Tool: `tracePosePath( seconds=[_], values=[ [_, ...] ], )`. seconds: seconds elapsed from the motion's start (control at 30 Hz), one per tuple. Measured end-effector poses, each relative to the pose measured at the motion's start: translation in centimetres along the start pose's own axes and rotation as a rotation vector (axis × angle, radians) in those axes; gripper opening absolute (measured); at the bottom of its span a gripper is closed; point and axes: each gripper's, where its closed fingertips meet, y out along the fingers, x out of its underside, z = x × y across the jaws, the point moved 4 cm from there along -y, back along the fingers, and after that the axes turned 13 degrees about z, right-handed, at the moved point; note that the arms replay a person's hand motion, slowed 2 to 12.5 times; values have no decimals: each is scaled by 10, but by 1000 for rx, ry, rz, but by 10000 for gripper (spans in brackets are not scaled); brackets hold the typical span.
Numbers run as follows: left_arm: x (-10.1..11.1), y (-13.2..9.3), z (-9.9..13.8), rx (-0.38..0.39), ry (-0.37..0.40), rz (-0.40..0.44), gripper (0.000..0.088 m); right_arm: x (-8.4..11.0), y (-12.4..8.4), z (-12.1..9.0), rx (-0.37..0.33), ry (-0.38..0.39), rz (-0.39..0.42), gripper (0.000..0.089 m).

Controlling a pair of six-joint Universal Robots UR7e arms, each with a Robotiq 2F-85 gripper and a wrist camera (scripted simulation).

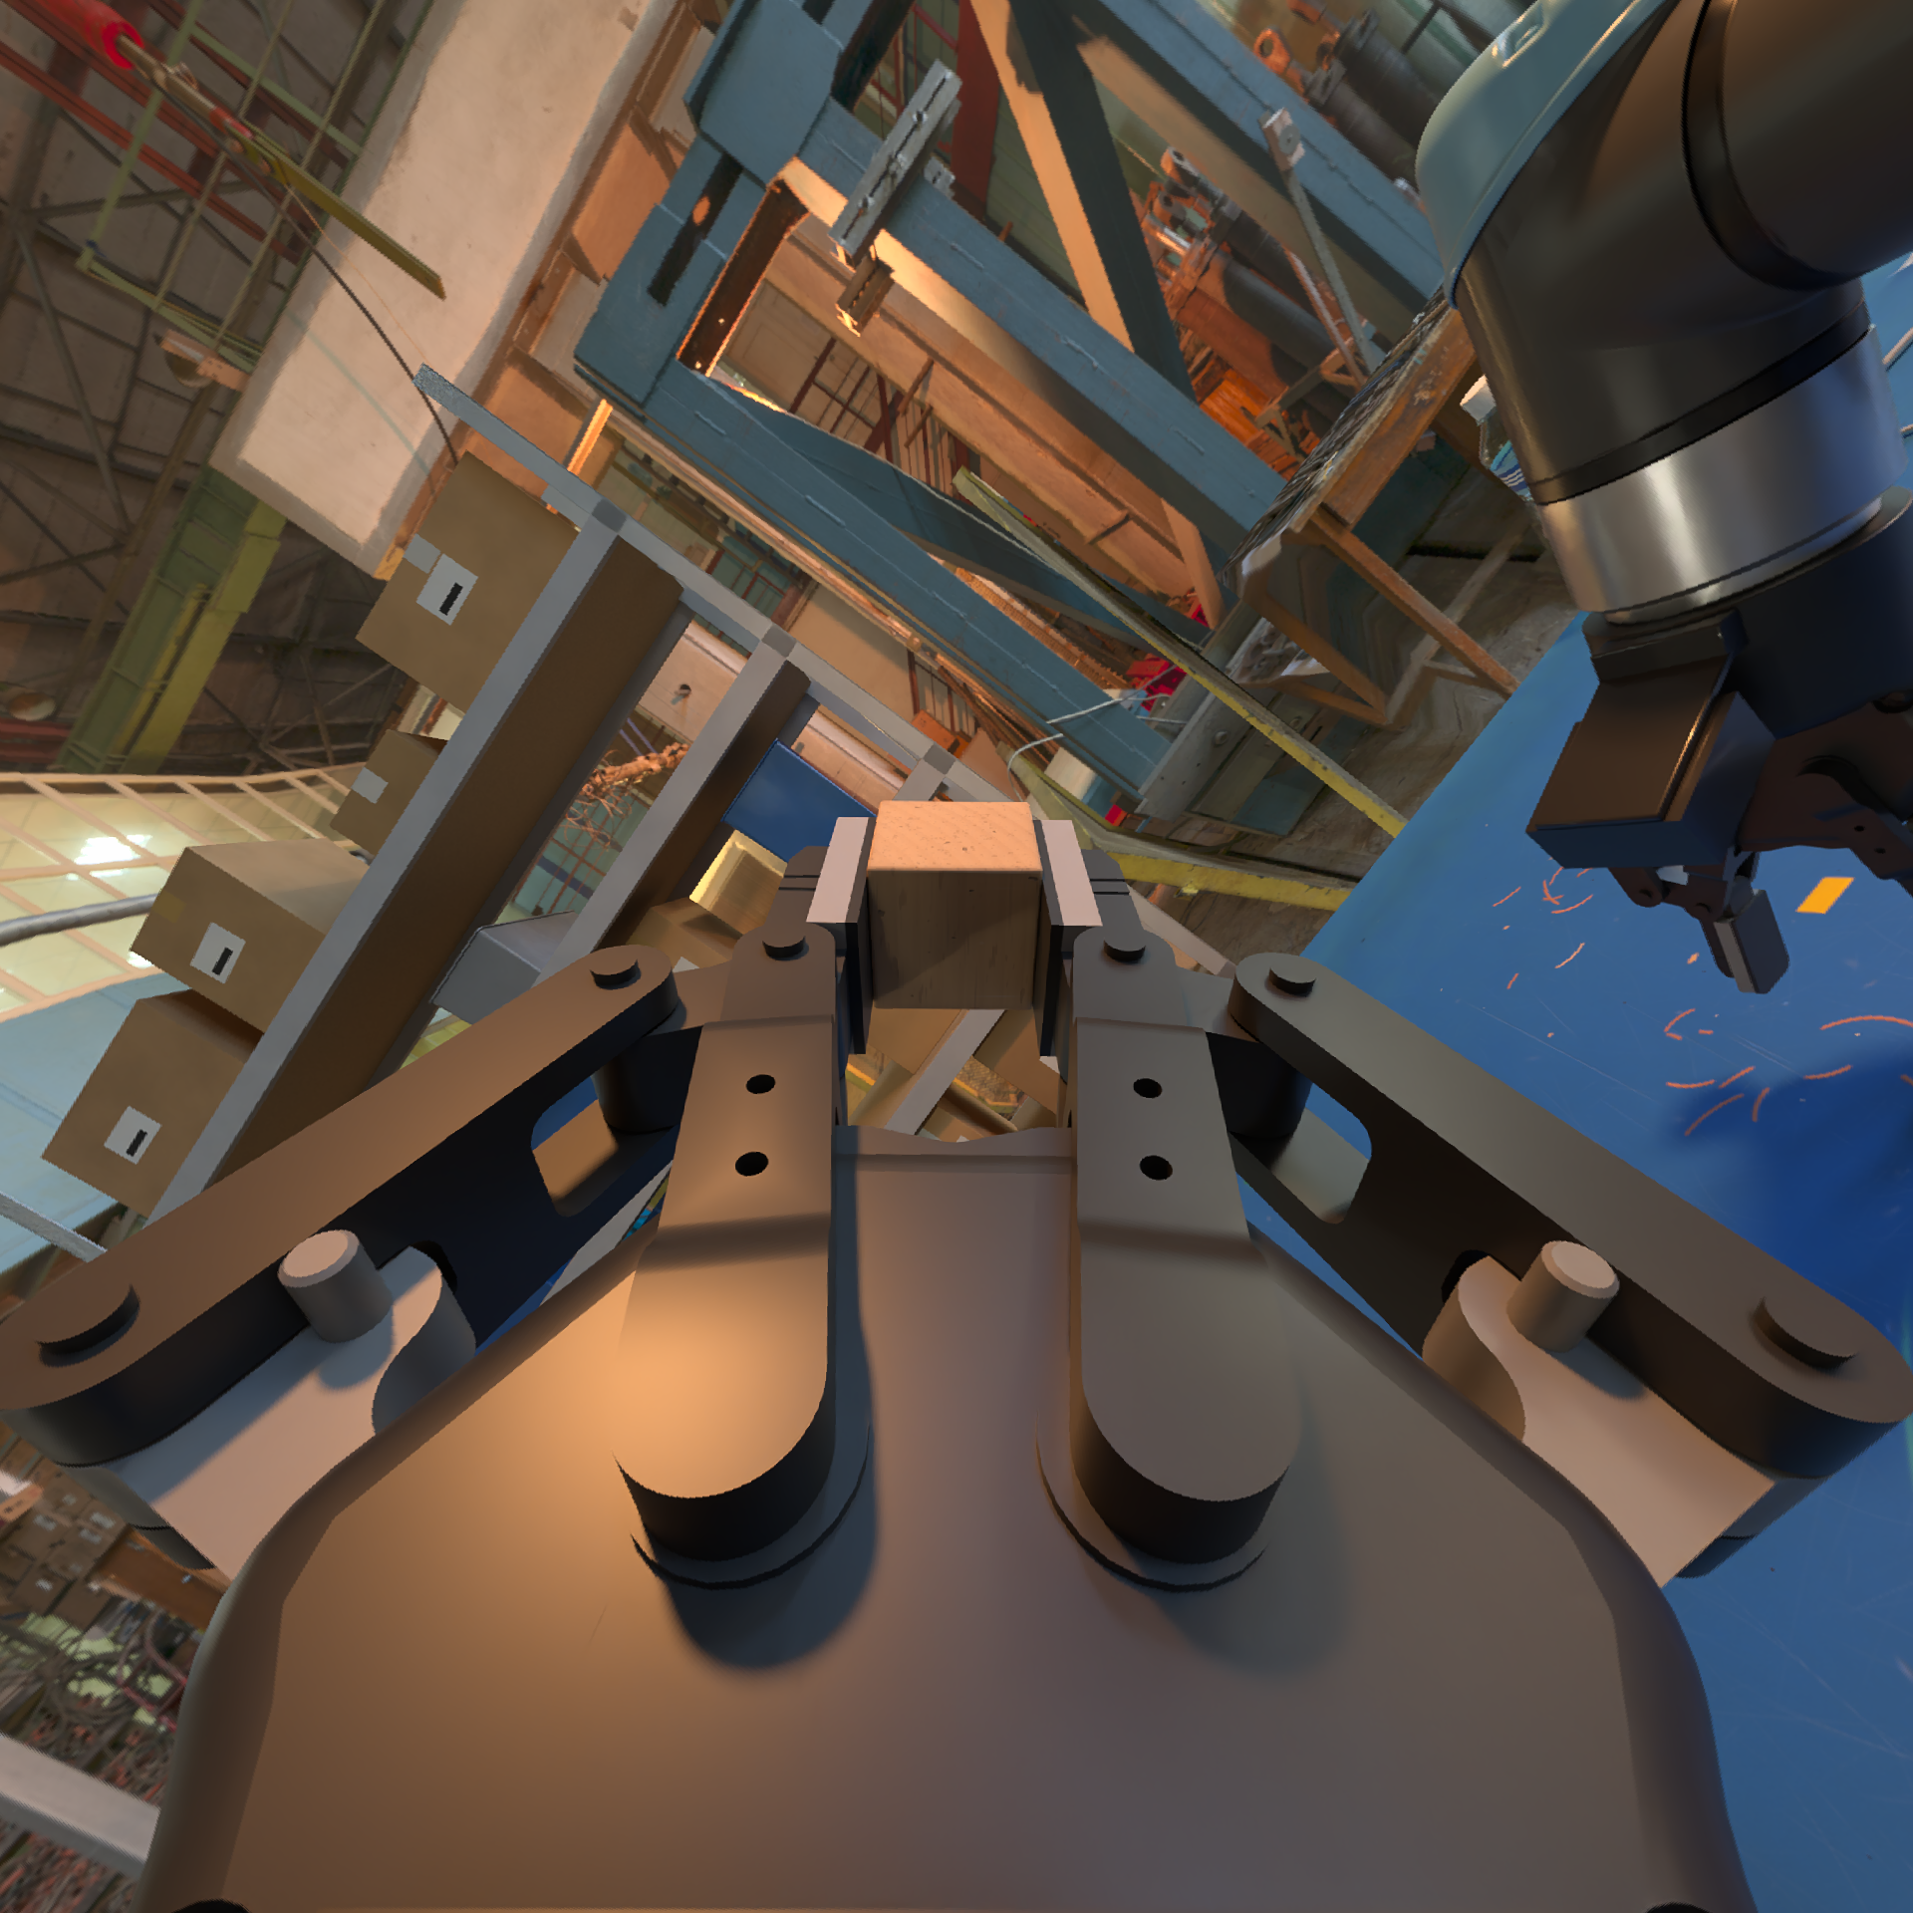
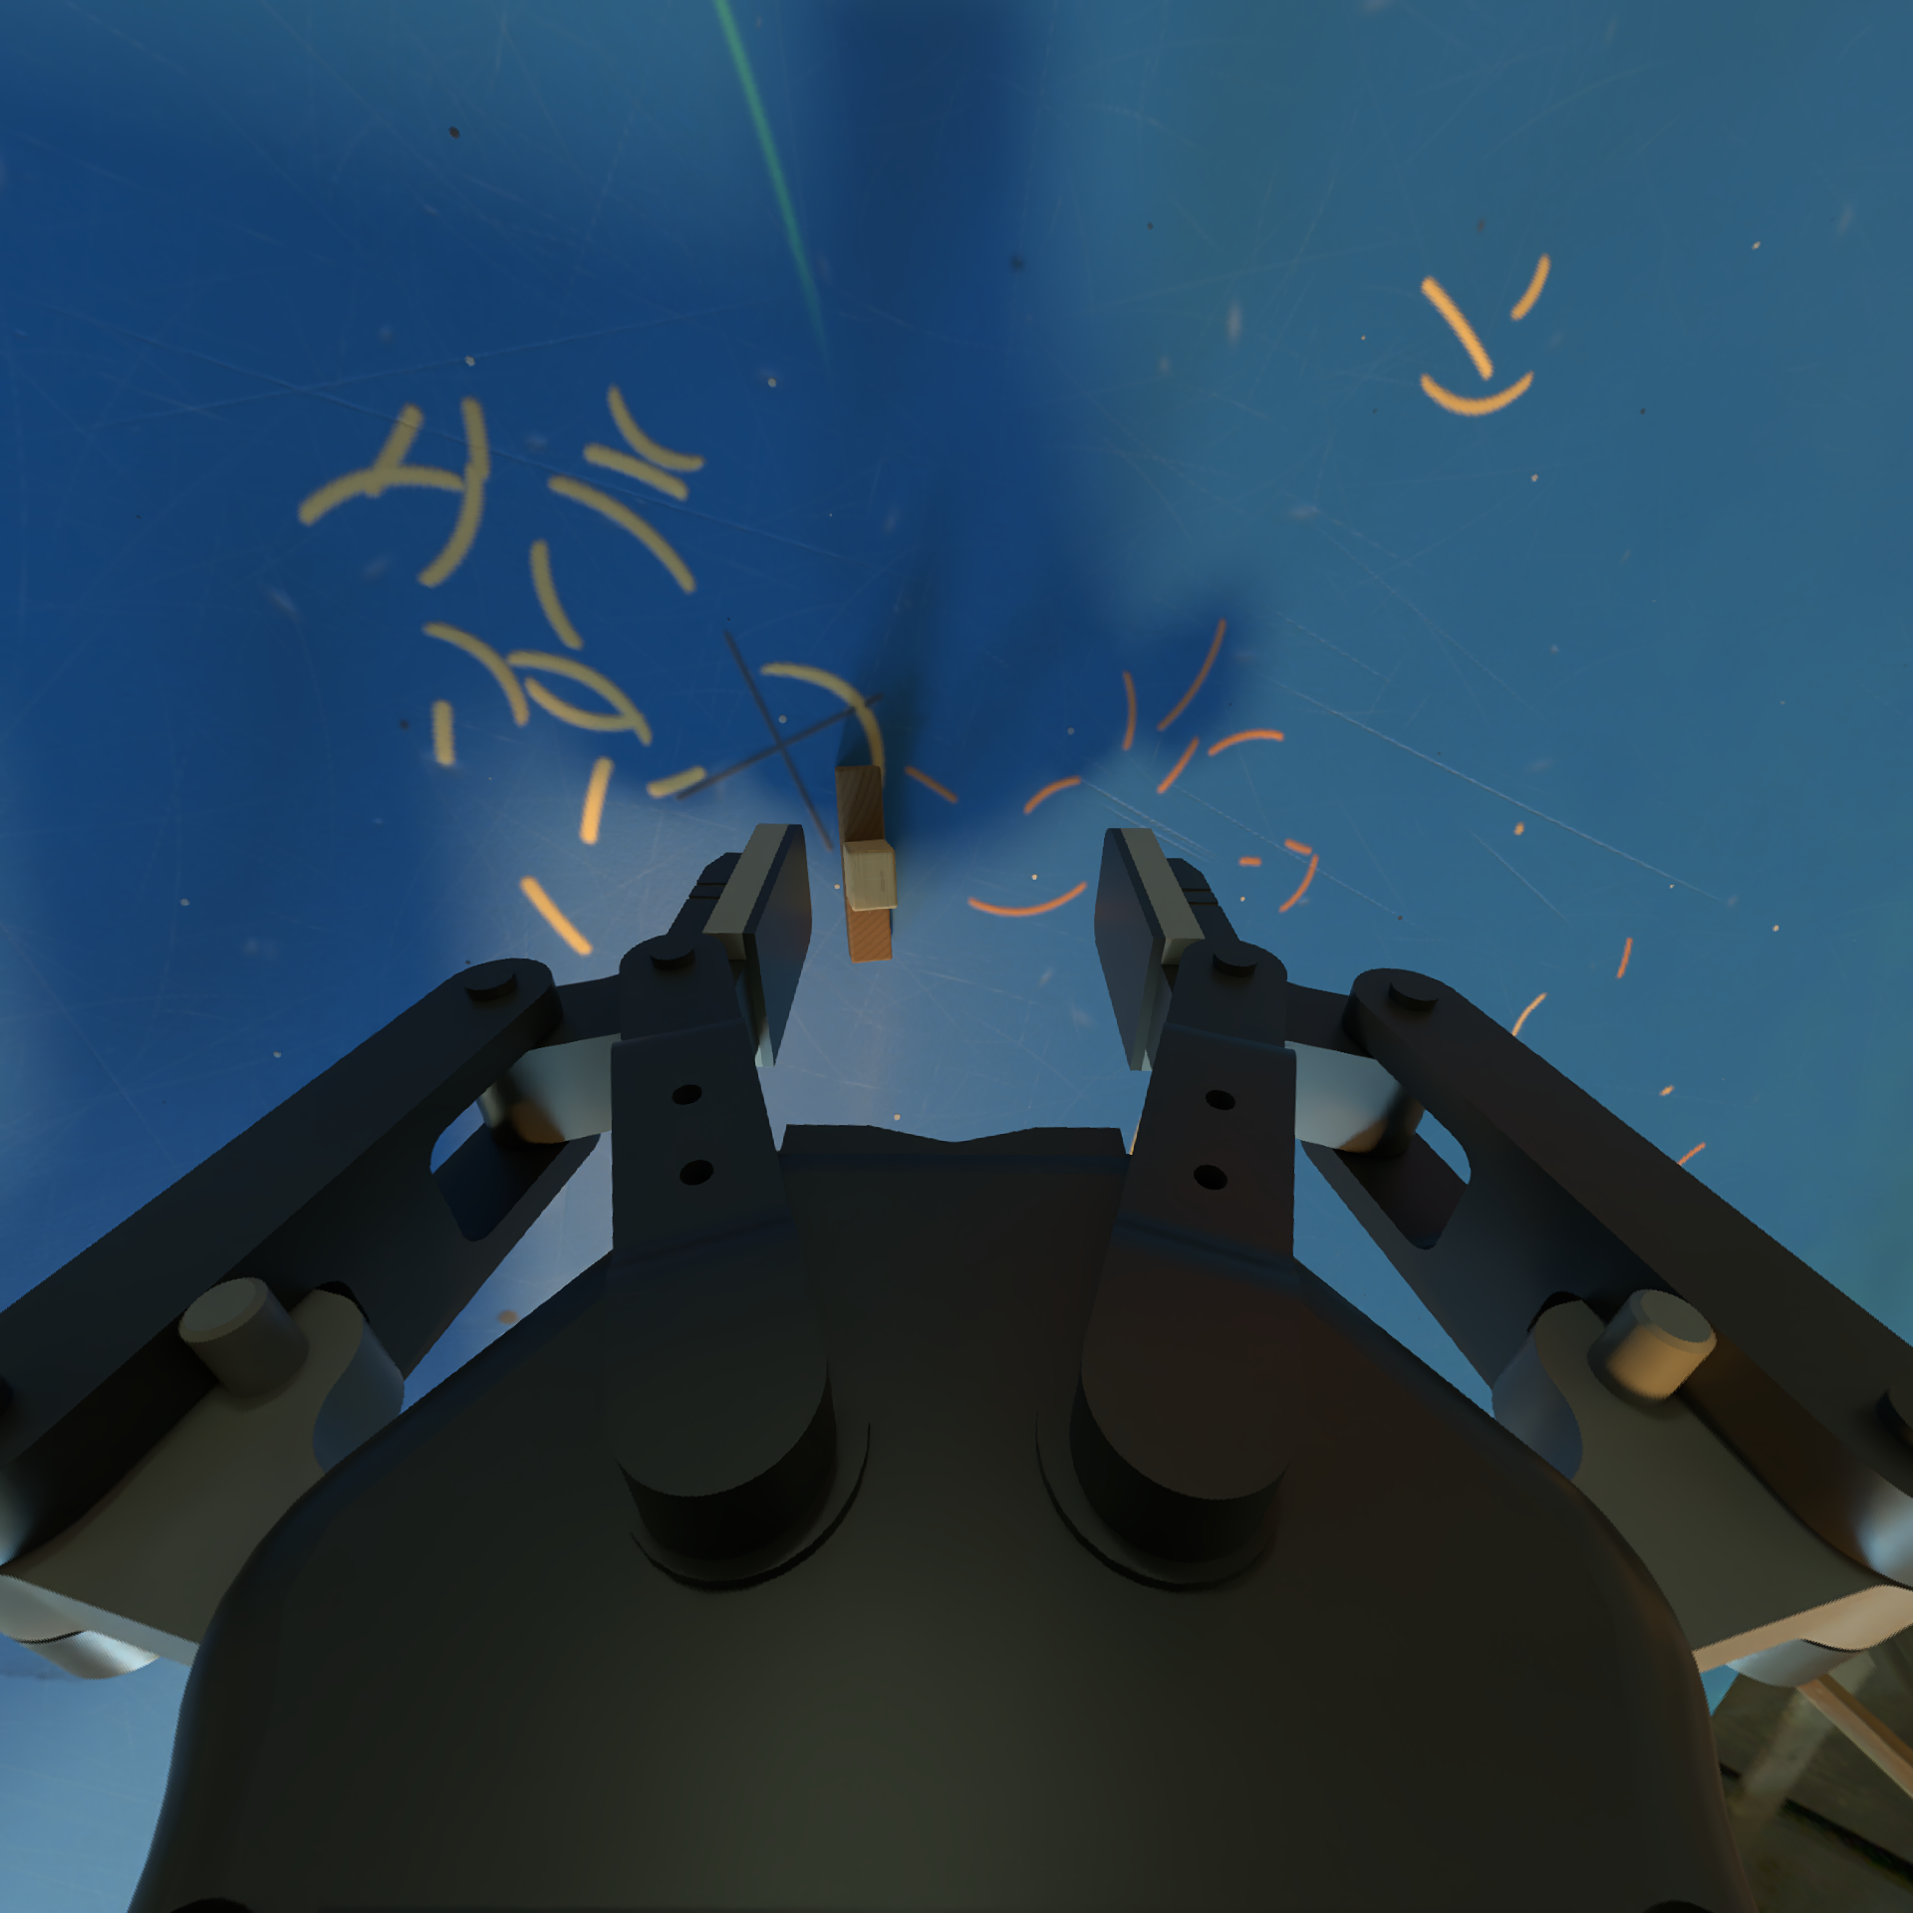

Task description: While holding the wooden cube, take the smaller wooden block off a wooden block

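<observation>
Left gripper (image 1: pixel 952 911) clamps the wooden cube (image 1: pixel 952 890). Right gripper (image 2: pixel 950 921), jaws spread, hangs above the smaller wooden block (image 2: pixel 867 873), at 11 o'clock between its fingers, atop the longer wooden block (image 2: pixel 865 932). Probably light and rigid; pinch its opposite side faces.

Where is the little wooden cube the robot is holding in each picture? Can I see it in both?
Left wrist view: the wooden cube sits in the middle, pinched between the left gripper fingers.
Right wrist view: the cube is not in it; only a small pale block on a longer block shows there.
Shared landmark: the blue table with orange scribbles.
</observation>
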Motion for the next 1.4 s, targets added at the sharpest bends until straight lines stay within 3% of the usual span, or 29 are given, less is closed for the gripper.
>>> tracePosePath(
  seconds=[0.7,1.1,1.4],
  values=[
    [1,1,1,5,1,-4,250,6,23,-1,-99,-17,-131,489],
    [1,1,1,7,2,-1,250,11,29,1,-119,-34,-204,469],
    [0,1,1,7,3,2,250,9,31,-1,-154,-18,-201,351]
  ],
)
